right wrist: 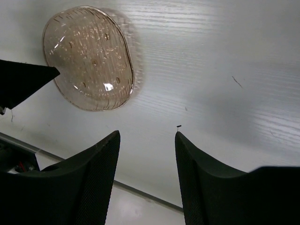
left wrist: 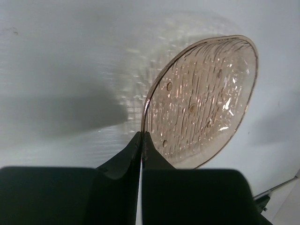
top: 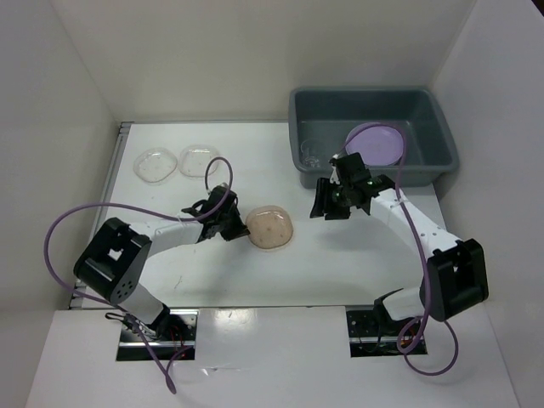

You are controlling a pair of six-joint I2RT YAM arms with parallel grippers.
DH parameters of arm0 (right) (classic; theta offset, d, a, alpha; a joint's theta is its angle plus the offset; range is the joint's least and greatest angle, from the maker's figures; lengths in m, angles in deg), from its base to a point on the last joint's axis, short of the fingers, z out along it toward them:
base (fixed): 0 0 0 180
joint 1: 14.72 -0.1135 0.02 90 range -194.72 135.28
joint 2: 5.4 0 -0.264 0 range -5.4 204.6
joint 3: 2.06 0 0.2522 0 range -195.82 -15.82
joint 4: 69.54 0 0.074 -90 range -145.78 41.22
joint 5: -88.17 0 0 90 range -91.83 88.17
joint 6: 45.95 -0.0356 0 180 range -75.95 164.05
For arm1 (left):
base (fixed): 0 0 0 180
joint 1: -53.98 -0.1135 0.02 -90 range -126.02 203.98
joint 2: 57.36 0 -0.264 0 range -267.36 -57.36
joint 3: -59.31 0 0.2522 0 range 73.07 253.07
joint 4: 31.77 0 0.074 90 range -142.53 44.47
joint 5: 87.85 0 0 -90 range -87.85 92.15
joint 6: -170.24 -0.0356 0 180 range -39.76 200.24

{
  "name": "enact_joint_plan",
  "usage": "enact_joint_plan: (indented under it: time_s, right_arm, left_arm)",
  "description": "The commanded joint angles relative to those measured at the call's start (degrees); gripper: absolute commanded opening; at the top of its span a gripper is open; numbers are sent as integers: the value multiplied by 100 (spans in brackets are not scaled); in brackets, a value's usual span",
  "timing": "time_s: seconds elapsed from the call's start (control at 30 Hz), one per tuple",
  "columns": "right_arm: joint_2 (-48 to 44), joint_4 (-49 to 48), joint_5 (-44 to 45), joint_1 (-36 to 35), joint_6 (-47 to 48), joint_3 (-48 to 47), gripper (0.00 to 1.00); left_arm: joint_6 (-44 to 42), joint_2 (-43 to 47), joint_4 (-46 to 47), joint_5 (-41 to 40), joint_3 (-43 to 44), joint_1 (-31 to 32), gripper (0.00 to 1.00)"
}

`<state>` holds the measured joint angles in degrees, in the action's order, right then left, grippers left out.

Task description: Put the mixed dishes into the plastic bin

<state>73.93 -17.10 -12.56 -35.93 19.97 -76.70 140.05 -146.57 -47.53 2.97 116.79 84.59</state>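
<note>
My left gripper (top: 240, 223) (left wrist: 142, 136) is shut on the left rim of the tan speckled plate (top: 272, 227) (left wrist: 201, 103), which it holds tilted just over the table's middle. The plate also shows in the right wrist view (right wrist: 89, 58). My right gripper (top: 327, 204) (right wrist: 146, 133) is open and empty above the table, between that plate and the grey plastic bin (top: 442, 127) at the back right. A lavender plate (top: 376, 143) leans inside the bin. Two clear plates (top: 155, 163) (top: 199, 160) lie at the far left. The blue and pink plates are not in view.
White walls close in the table on the left, back and right. The right arm's cable (top: 408, 212) and the left arm's purple cable (top: 93, 212) loop over the table.
</note>
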Motion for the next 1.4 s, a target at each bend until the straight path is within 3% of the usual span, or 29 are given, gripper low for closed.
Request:
enact_joint_plan:
  time_s: [0.0,0.47,0.7,1.37]
  right_arm:
    - [56,-598,-289,-50,131,181,56]
    - [592,-1617,-396,-340,-45,841,56]
    - [952,-2012,-914,-340,-176,841,56]
    - [1876,-2655,-1099,-612,-510,718,56]
  left_arm:
    - [-189,-105,-55,-100,136,-11,0]
    - [-303,-369,-178,85,312,-11,0]
    - [-356,-421,-178,85,365,-11,0]
    - [-462,-422,-178,32,418,-11,0]
